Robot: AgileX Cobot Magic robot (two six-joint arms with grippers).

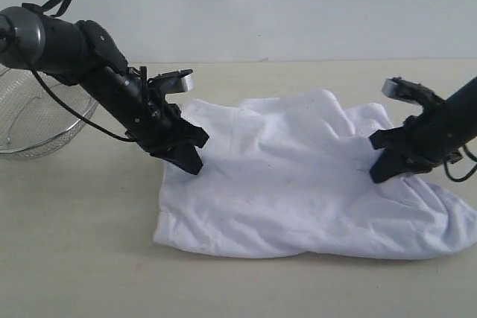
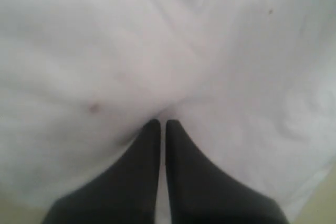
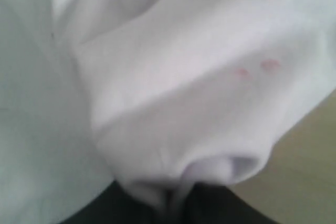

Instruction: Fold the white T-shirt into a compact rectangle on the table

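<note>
T-shirt (image 1: 298, 176) edges pinched in left claw (image 1: 190, 163), right claw (image 1: 381, 173)

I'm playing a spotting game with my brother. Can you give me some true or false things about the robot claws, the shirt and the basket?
1. The left claw is pinching the white T-shirt. True.
2. The right claw hangs wide open above the shirt. False: it is shut on a bunch of the cloth.
3. The T-shirt lies inside the wire basket. False: it lies on the table, apart from the basket.
4. The T-shirt is wrinkled and not a neat rectangle. True.
</note>
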